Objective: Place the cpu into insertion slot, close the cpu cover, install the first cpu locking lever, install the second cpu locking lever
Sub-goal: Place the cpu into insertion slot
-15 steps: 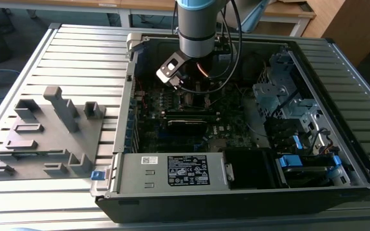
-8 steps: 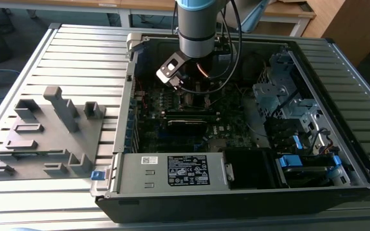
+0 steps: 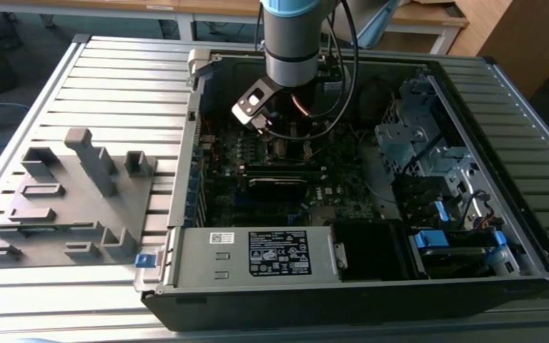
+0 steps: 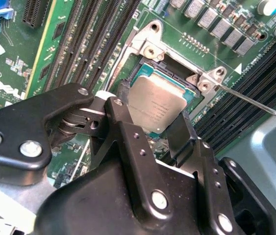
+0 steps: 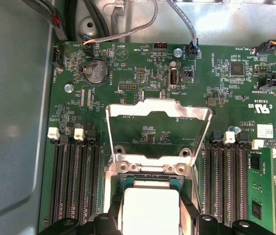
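Evidently the gripper (image 4: 150, 116) was clamped on the cpu (image 4: 160, 100), with one black finger (image 4: 123, 117) against each of two opposite edges, as both wrist views showed. The chip sat over the insertion slot (image 5: 150, 177), at or just above its dark centre; whether it was fully seated could not be told. In the second wrist view it looked slightly tilted against the socket frame, and that seemed the main risk. A chip lowered or released askew could ride up on the frame edge or bend the socket contacts. Fingers parting unevenly could also drag it sideways. Just beyond, the cpu cover (image 5: 123, 110) stood raised and open, apart from the chip; a tilted chip would likely foul it on closing. A thin locking lever (image 4: 255, 102) stood free beside the socket, near the flanking memory slots (image 5: 76, 181).
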Tool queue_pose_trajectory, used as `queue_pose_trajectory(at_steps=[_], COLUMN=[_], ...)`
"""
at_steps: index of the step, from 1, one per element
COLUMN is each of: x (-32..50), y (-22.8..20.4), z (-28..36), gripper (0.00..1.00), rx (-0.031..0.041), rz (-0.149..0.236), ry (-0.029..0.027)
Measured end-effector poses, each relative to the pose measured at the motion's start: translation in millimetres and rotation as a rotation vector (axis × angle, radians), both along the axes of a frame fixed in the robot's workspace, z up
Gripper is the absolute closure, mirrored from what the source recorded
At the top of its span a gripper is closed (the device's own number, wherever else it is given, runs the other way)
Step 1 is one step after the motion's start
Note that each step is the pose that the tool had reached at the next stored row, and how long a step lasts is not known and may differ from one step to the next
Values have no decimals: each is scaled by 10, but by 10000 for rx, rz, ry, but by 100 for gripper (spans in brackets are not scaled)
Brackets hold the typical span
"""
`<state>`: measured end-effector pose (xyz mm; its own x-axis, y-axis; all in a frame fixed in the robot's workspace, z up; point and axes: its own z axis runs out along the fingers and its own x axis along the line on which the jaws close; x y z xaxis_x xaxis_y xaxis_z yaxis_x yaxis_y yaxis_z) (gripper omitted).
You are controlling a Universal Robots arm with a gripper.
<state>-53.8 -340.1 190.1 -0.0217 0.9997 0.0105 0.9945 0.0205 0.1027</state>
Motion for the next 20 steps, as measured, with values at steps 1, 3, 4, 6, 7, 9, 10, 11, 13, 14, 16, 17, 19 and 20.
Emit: queue_pose_trajectory(at_steps=[1, 3, 4, 6, 7, 9, 10, 11, 13, 14, 16, 17, 19, 20], x=[0, 0, 0, 1, 1, 2, 2, 1, 1, 0, 0, 0, 0, 0], y=[0, 0, 0, 0, 1, 2, 2, 1, 0, 0, 0, 0, 0, 0], z=[0, 0, -1, -1, -3, -7, -7, -5, -3, -3, 8, 20, 47, 65], gripper=[46, 46, 46, 46, 46, 45, 39, 39, 39, 39, 39, 39, 39, 39], rx=[1, 0, 0, 0, 5, 15, 12, 6, 2, 0, 1, 1, 2, 1], rz=[1, 1, 1, 1, 1, 2, 1, 2, 1, 1, 0, 1, 0, 0], ry=[0, 0, 0, -1, -6, -11, -8, -4, -1, 0, -1, -1, -2, -1])
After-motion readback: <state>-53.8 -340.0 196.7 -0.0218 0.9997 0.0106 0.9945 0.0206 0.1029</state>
